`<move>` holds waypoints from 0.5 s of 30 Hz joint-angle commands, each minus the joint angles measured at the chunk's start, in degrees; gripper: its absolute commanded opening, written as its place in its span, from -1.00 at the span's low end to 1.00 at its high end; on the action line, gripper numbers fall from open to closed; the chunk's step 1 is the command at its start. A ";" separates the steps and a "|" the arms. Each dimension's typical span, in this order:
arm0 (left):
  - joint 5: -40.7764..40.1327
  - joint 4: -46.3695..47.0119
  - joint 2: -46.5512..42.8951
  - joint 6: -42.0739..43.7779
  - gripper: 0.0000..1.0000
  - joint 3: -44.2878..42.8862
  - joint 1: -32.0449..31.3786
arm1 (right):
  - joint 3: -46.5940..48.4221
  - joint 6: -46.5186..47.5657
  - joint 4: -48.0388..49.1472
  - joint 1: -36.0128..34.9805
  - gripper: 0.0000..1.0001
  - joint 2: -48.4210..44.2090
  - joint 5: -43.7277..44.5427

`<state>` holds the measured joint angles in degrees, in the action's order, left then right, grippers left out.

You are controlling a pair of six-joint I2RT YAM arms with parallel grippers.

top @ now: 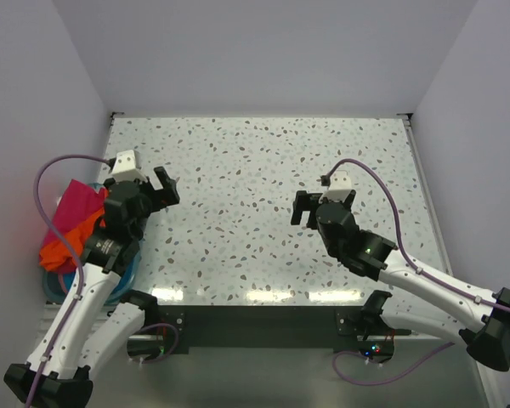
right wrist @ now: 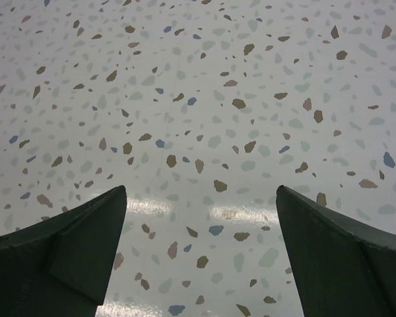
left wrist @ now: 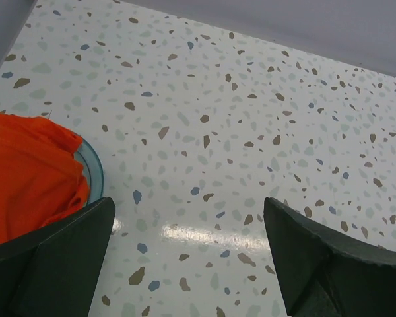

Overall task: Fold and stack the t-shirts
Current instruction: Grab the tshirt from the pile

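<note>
Left wrist view, left gripper (left wrist: 189, 205): fingers (left wrist: 59, 257) spread, pinching nothing, over the table (left wrist: 251, 99). Same for right gripper (right wrist: 200, 195), nearer the right edge. T-shirts (top: 72, 219) heaped in the tub (top: 51, 285) at the left edge, toward the near corner, pink over orange. Likely step: fetching one. Reach left, pinch a single layer high on the heap, lift clear before dragging. Bunched up, so no telling where collars point; heap's long axis roughly along the left edge.

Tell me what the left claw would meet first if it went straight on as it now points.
Probably the bare speckled table; the orange t-shirt in its tub lies off to the side, out of that line.
</note>
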<state>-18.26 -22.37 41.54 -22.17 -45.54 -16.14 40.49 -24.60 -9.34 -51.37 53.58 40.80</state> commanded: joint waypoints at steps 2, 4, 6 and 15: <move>-2.47 -2.93 1.70 -3.31 1.00 -3.76 0.32 | 2.13 1.57 1.00 -0.13 0.97 -0.85 0.34; -5.28 -6.17 2.84 -4.72 1.00 -6.75 0.32 | 2.66 2.53 0.56 -0.13 0.97 -0.50 -0.80; -12.12 -8.82 5.56 -6.73 1.00 -9.72 0.41 | 3.45 2.63 -0.76 -0.13 0.97 -0.06 -2.73; -30.25 -21.14 19.19 -15.17 0.97 -17.04 10.68 | 3.81 2.63 -1.47 -0.13 0.98 1.17 -7.39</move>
<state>-39.72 -38.00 59.27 -32.77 -60.99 -9.34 41.80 -22.79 -10.90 -51.37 54.76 35.16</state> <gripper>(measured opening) 0.992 0.986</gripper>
